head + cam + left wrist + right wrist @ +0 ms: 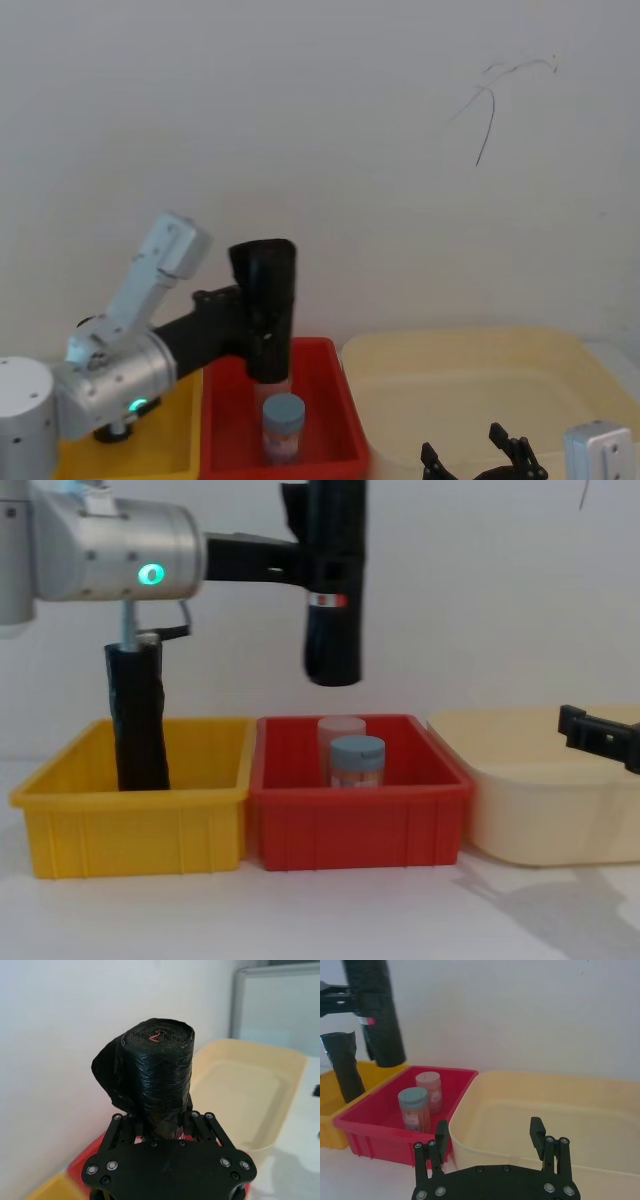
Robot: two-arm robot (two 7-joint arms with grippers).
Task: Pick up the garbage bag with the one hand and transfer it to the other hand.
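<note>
White wall backs a pale table. At the left, a yellow plastic bin holds a plain black roll standing upright. The left gripper, on a silver wrist with a green light, is clamped on the black garbage bag roll with its red-and-white band, holding it upright in the air above a red plastic bin containing a blue-lidded jar and a pink-lidded jar. Rightward sits a cream tub; the right gripper hangs low near it, fingers spread apart.
</note>
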